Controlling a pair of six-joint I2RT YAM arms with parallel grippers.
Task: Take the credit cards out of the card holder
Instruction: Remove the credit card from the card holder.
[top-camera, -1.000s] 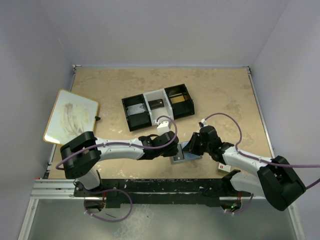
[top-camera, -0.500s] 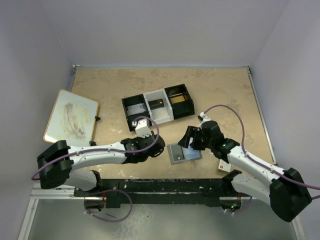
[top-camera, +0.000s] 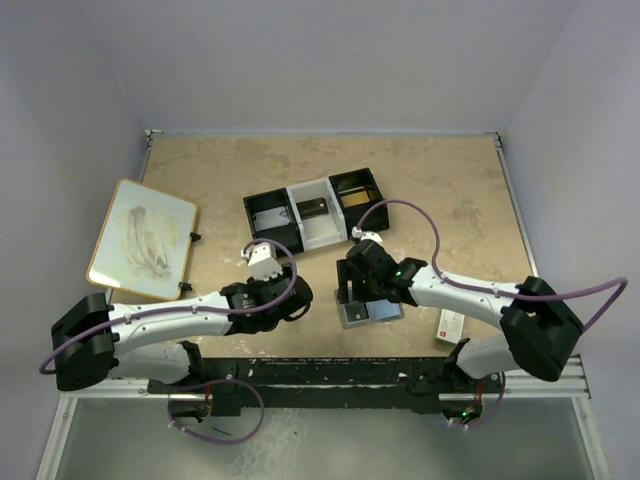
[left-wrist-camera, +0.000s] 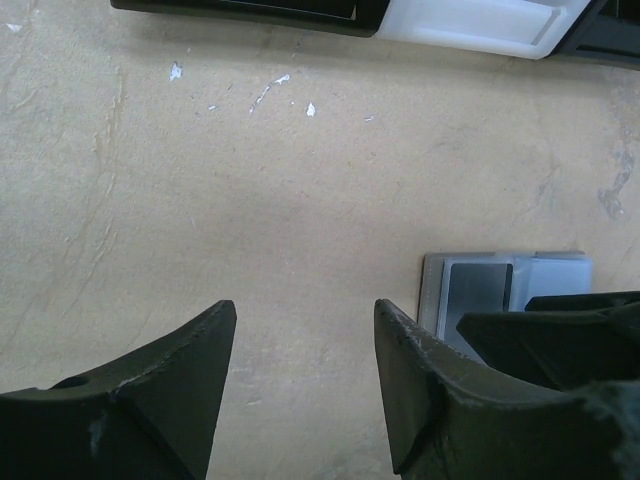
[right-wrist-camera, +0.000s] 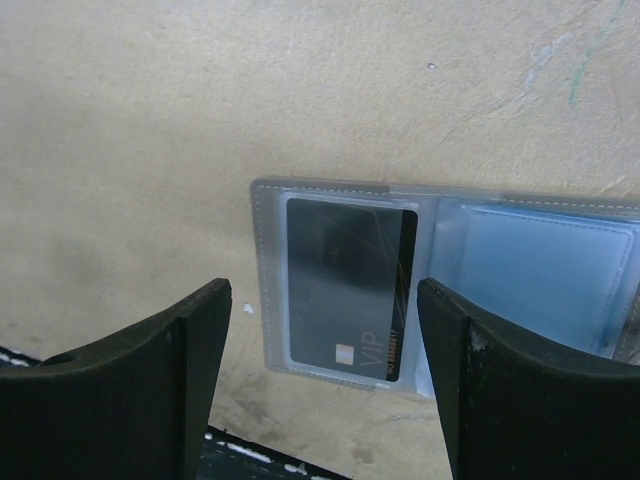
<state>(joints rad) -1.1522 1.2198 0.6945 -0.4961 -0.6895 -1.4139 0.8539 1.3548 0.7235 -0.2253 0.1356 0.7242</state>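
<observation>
My R gripper (right-wrist-camera: 322, 295) hangs w/ jaws wide, nothing held, right over the card holder (right-wrist-camera: 535, 265). Holder lies open & flat on the table (right-wrist-camera: 140, 140), near my bases. One panel is a clear pocket w/ a black VIP card (right-wrist-camera: 345, 285) inside; the other is pale blue-grey. My L gripper (left-wrist-camera: 305, 320), also wide & empty, is near its left side.

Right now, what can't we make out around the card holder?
- Right wrist: the card holder has its right panel cut by the frame edge; unclear whether its blue pocket holds cards.
- Left wrist: right fingers hide much of the holder.
- Top external: cards inside too small to tell; right fingers overlap its far edge.
</observation>
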